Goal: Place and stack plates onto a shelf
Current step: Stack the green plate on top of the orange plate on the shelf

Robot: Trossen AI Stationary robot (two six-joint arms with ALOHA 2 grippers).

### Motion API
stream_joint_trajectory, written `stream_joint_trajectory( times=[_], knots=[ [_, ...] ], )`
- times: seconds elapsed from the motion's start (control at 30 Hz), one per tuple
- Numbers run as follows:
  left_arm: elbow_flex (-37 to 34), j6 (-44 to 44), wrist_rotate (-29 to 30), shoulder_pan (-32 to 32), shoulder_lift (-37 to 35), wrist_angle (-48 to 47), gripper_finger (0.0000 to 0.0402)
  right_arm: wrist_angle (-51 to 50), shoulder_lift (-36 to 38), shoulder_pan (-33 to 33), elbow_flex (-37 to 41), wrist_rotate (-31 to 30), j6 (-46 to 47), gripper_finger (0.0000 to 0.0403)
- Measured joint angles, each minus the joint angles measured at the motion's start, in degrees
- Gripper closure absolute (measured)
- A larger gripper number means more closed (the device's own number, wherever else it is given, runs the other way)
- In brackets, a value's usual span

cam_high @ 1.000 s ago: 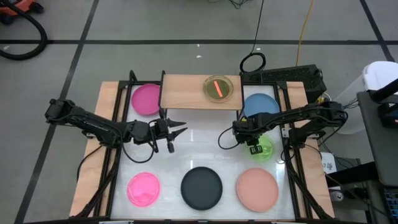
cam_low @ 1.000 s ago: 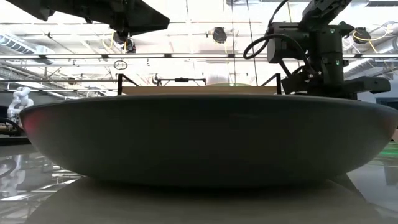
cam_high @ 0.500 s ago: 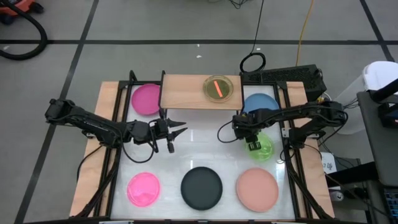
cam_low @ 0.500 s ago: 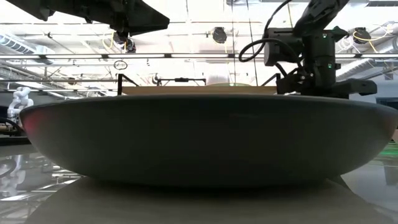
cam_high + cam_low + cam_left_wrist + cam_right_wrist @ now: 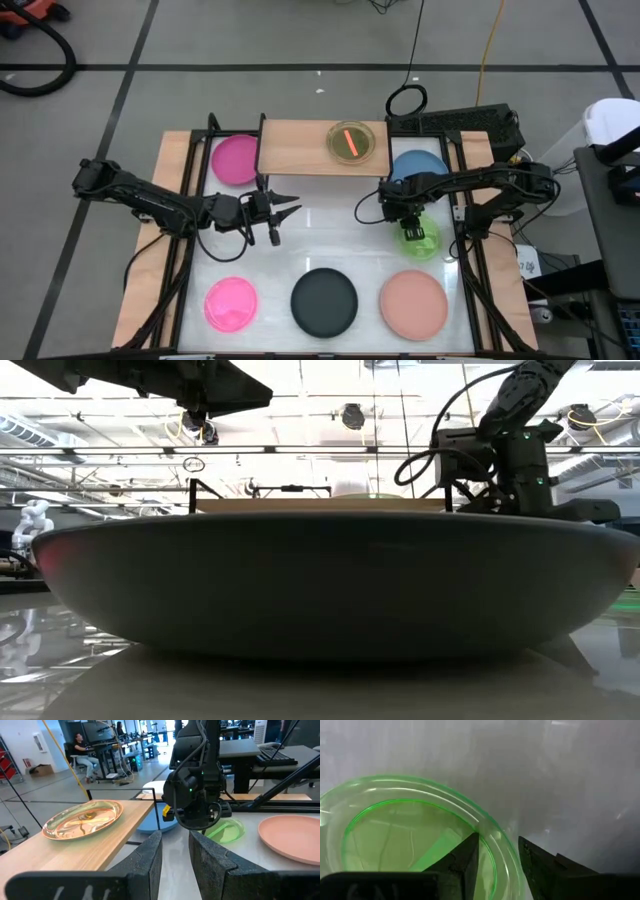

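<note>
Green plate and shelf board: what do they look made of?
The green plate looks like clear-tinted glossy plastic; the white table shows through it and its rim catches highlights, though glass cannot be ruled out. The right gripper straddles its rim, fingers open. The shelf board looks like pale wood or wood laminate, matte, with faint grain.

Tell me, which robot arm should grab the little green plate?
The right one, probably. Its hand is already right over the green plate, fingers open on either side of the rim. The left hand hangs open, far over on the other side of the table.
</note>
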State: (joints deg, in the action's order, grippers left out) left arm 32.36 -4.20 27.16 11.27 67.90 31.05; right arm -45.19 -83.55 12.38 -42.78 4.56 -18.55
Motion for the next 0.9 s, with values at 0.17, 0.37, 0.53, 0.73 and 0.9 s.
stream_joint_trajectory(
  times=[0.17, 0.37, 0.53, 0.73, 0.9],
  knots=[
    [0.0, 0.0, 0.0, 0.0, 0.0, 0.0, 0.0298, 0.0, 0.0, 0.0, 0.0, 0.0, -0.5, 0.0322],
    [0.0, 0.0, 0.0, 0.0, 0.0, 0.0, 0.0298, -0.2, 0.0, 0.0, 0.0, -0.1, -0.8, 0.0394],
    [0.0, 0.0, 0.0, 0.0, 0.0, 0.0, 0.0298, -0.7, 1.2, 0.0, -0.1, -0.2, -0.1, 0.0398],
    [0.0, 0.0, 0.0, -0.1, 0.0, 0.0, 0.0298, -0.6, 6.5, 0.0, -2.5, -0.2, 0.1, 0.0402],
    [0.0, 0.0, 0.0, -0.3, 0.0, -0.4, 0.0298, 0.6, 12.7, 0.0, -5.3, -0.1, 0.7, 0.0403]
  ],
)
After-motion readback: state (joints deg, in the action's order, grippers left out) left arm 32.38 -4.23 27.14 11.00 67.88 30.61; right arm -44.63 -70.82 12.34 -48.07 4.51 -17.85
